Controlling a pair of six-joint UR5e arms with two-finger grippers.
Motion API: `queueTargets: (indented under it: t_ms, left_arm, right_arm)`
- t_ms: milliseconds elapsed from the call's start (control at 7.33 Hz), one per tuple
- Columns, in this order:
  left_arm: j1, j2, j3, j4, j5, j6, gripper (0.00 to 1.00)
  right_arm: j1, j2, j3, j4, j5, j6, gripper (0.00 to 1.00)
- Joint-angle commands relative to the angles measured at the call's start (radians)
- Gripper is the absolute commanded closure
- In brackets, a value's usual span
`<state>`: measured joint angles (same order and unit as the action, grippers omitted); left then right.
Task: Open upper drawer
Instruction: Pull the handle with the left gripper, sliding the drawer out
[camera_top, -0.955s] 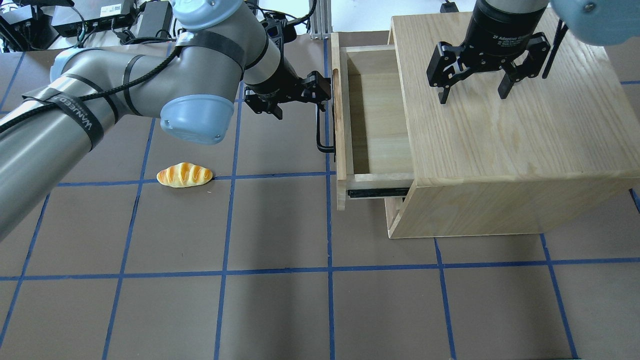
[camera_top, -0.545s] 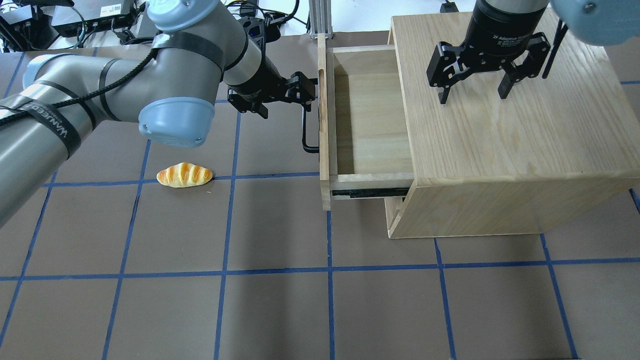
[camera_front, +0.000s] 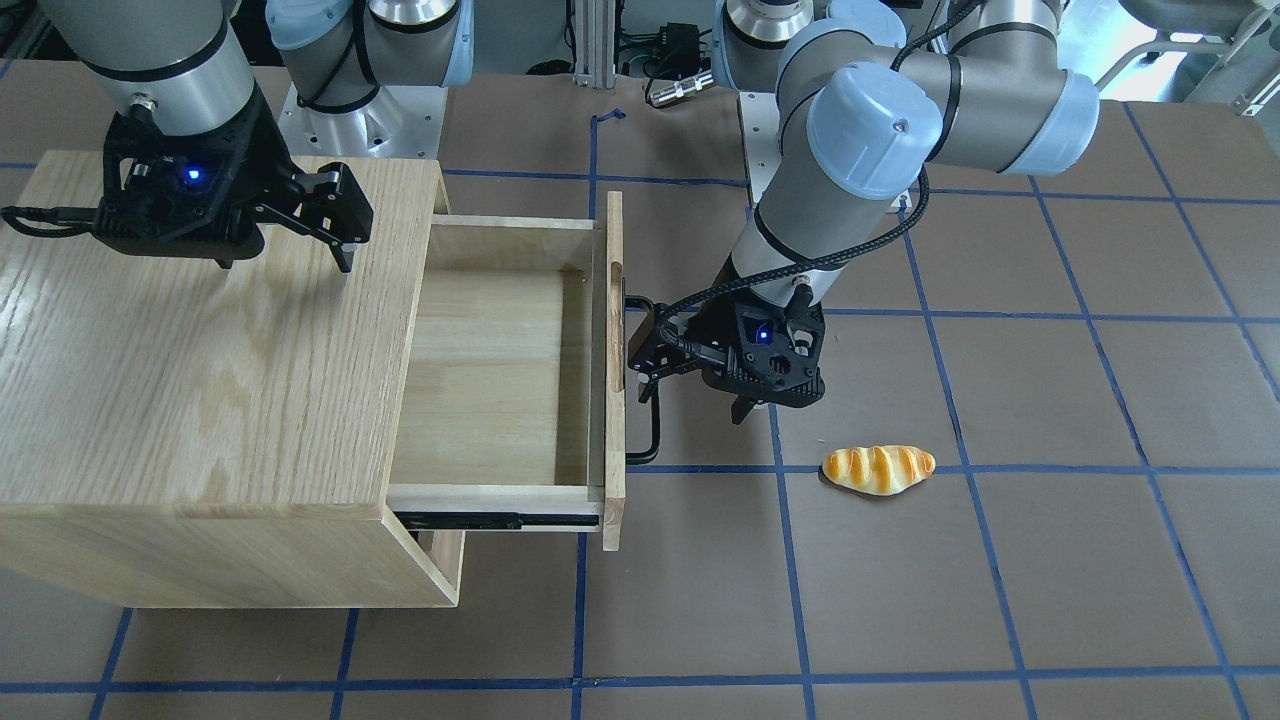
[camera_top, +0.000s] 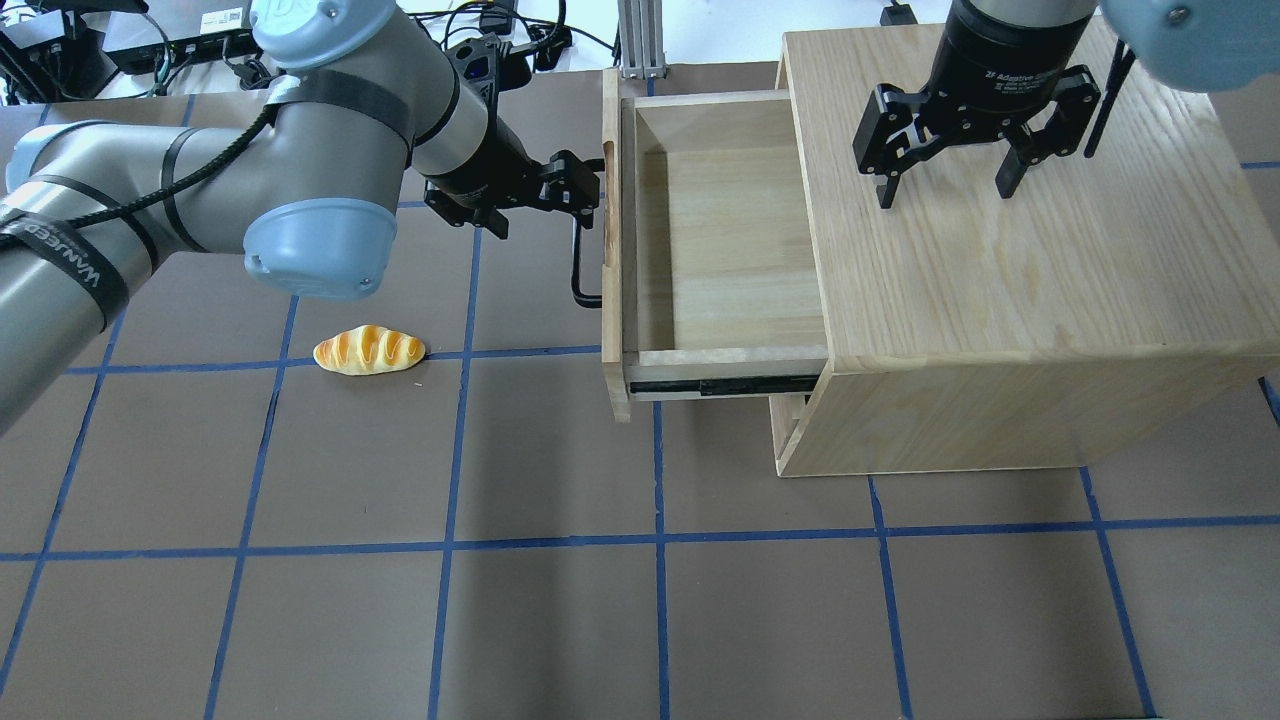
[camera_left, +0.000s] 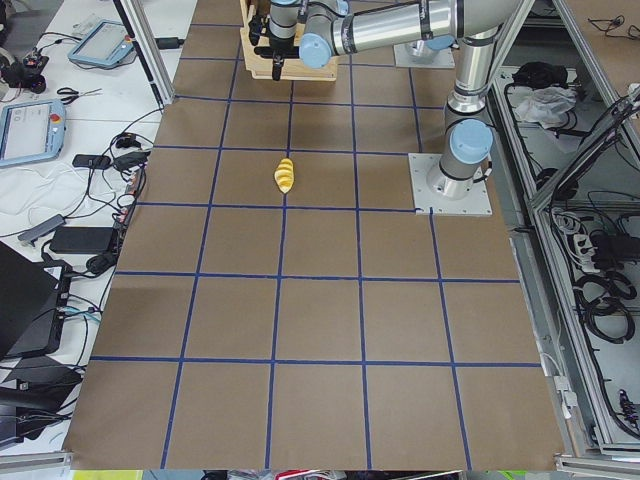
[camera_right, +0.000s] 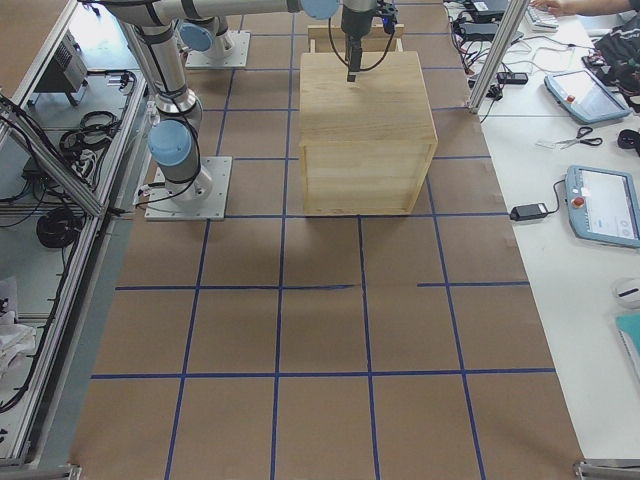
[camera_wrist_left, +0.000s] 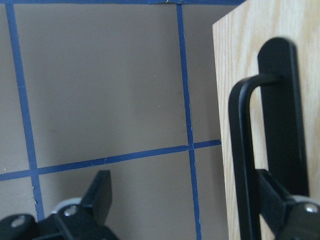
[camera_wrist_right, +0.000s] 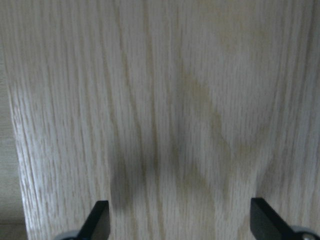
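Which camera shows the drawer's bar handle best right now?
Left wrist view: the bar handle is close and large against the oak front. Overhead and front-facing show it small; both side views can't resolve it.

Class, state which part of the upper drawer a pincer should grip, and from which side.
Grip the black bar handle on the front of the upper drawer, mid-length, approaching from the open side facing that front. The bar stands off the wood, leaving a gap for a finger behind it.

Bright, even overhead light; soft shadows; wrist views slightly blurred.
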<state>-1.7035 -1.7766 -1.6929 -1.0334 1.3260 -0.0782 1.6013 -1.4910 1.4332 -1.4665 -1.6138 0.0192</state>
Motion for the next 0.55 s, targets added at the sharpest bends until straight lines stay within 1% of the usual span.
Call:
queueTargets:
  t_ms: [0,409]
  left_arm:
    - [0.025,0.019,-0.008,-0.011,-0.004,0.009,0.0]
    - [0.056,0.046,-0.014,-0.059,-0.004,0.07,0.0]
  right_arm:
    - [0.0,0.0,0.001,0.0,0.0,0.001,0.0]
    - [-0.001,0.0,0.0,0.0,0.0,0.001,0.0]
